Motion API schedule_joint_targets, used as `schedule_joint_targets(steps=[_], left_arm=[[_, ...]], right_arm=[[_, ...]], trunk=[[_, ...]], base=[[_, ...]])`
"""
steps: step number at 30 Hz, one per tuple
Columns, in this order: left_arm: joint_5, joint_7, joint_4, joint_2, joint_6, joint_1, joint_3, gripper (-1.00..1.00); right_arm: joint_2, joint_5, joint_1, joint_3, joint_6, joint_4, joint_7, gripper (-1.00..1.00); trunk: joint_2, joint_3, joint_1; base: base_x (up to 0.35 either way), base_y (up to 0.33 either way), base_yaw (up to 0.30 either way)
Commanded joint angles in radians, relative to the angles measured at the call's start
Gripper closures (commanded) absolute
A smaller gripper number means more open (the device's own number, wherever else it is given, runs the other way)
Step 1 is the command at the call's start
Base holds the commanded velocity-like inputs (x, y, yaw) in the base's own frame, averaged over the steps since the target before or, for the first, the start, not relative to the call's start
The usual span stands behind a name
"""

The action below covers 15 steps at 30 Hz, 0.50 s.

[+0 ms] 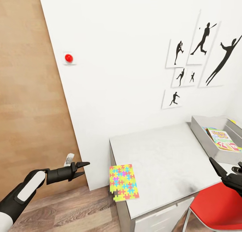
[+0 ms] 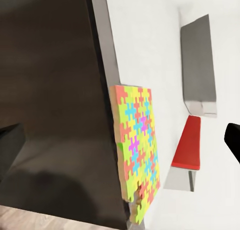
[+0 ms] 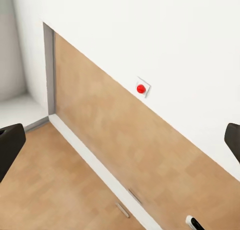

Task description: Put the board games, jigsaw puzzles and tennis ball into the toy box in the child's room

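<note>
A bright jigsaw puzzle (image 1: 124, 182) (image 2: 139, 150) lies flat on the table (image 1: 161, 151) at its near left corner, slightly overhanging the edge. The grey toy box (image 1: 201, 133) (image 2: 200, 65) stands at the table's far right end, and a printed board game (image 1: 222, 139) lies inside it. My left gripper (image 1: 82, 169) (image 2: 120, 145) hangs open and empty over the floor, left of the table, pointing at the puzzle. At the right edge my right gripper (image 1: 228, 167) (image 3: 120, 142) is open and empty, above the chair.
A red chair (image 1: 215, 208) (image 2: 187, 142) is tucked at the table's front right. A wooden door (image 1: 27, 91) fills the left, with a red button (image 1: 69, 57) (image 3: 141, 88) on the white wall beside it. Black silhouette pictures (image 1: 201, 50) hang above the table.
</note>
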Motion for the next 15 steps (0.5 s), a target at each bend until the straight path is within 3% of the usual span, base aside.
schedule_joint_targets(steps=[1,4,15], left_arm=[[0.0,-0.004,0.0,0.001,0.001,-0.001,-0.002,-1.0],[0.001,-0.016,0.0,-0.001,0.001,-0.001,-0.003,-1.0],[0.0,-0.041,-0.011,-0.011,0.0,-0.001,-0.006,-1.0]], right_arm=[[0.0,0.0,-0.001,-0.001,0.005,0.0,0.003,-1.0],[0.003,0.0,-0.001,-0.001,0.005,0.0,0.005,-1.0],[0.005,0.0,-0.001,-0.001,0.005,0.0,0.003,-1.0]], trunk=[[-0.008,-0.004,0.004],[-0.029,-0.014,0.015],[-0.029,-0.014,0.015]], base=[[0.0,0.0,0.0],[0.0,0.0,0.0],[0.0,-0.013,0.0]])
